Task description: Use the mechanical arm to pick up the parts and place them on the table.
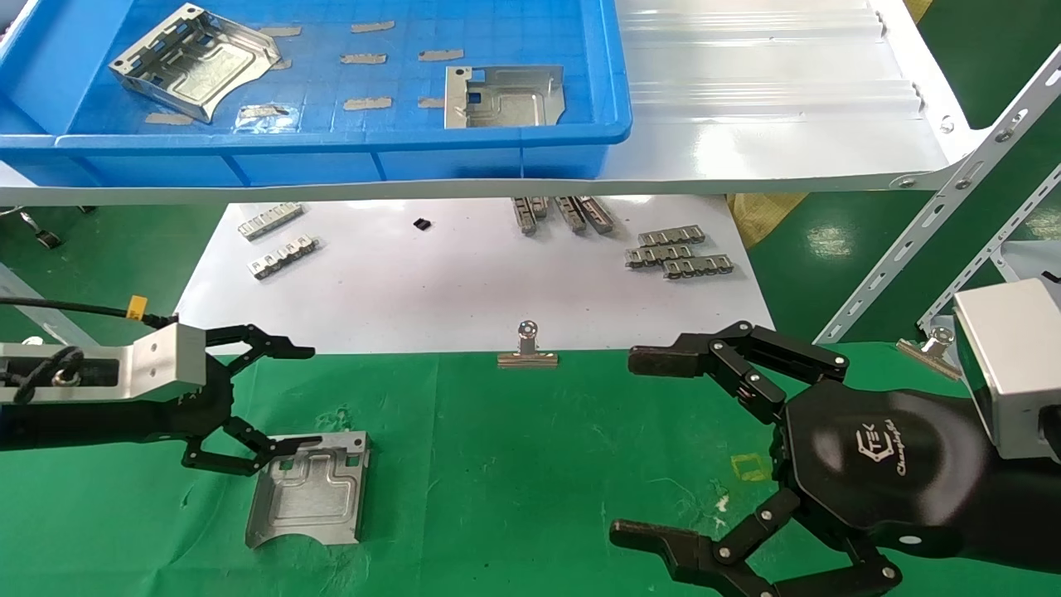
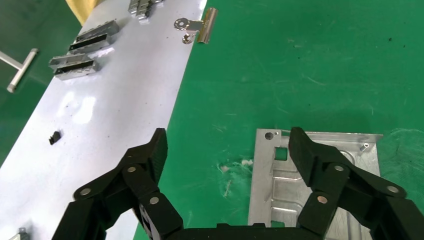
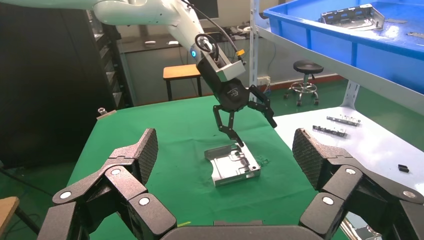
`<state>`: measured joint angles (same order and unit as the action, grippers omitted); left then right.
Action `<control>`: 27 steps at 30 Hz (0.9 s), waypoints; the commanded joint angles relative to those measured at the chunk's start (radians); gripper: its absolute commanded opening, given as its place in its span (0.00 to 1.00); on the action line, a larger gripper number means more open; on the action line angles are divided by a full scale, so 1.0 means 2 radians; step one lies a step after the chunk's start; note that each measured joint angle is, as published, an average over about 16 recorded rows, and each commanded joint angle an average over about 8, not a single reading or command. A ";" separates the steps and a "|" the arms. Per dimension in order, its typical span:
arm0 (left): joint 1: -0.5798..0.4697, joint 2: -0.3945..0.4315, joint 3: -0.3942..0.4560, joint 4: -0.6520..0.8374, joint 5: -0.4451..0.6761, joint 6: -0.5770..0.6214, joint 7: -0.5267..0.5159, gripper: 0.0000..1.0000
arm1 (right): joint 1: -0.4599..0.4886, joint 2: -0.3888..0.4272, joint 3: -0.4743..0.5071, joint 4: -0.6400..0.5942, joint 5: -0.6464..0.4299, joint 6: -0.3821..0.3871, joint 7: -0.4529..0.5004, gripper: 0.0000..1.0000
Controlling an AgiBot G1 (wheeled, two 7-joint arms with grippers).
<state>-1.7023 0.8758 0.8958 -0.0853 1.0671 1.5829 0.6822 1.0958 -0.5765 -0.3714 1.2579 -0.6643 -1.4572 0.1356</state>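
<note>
One silver part (image 1: 308, 491) lies flat on the green table (image 1: 530, 464), at its left side. My left gripper (image 1: 305, 398) is open over the part's far corner, with its lower finger (image 1: 249, 452) over the plate's edge and nothing held. In the left wrist view the part (image 2: 272, 190) lies under one finger (image 2: 310, 155) of the open gripper (image 2: 229, 142). My right gripper (image 1: 630, 448) is open and empty over the table's right side. The right wrist view shows the part (image 3: 232, 167) and the left gripper (image 3: 257, 134) beyond my right gripper (image 3: 224, 150). Two more parts (image 1: 195, 60) (image 1: 504, 95) lie in the blue bin (image 1: 331, 157).
The blue bin stands on a glossy white shelf (image 1: 771, 108) at the back. Below it, a white sheet (image 1: 464, 282) carries small grey slotted strips (image 1: 680, 253). A binder clip (image 1: 527, 348) grips the cloth's far edge. A slotted metal frame (image 1: 937, 232) stands at the right.
</note>
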 commanded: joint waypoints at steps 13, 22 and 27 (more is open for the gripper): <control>0.063 -0.026 -0.061 -0.120 -0.033 -0.009 -0.086 1.00 | 0.000 0.000 0.000 0.000 0.000 0.000 0.000 1.00; 0.111 -0.047 -0.109 -0.213 -0.059 -0.016 -0.154 1.00 | 0.000 0.000 0.000 0.000 0.000 0.000 0.000 1.00; 0.138 -0.058 -0.136 -0.265 -0.074 -0.019 -0.191 1.00 | 0.000 0.000 0.000 0.000 0.000 0.000 0.000 1.00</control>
<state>-1.4256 0.7592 0.6245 -0.6141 0.9194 1.5443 0.2997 1.0959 -0.5764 -0.3716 1.2578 -0.6642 -1.4572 0.1355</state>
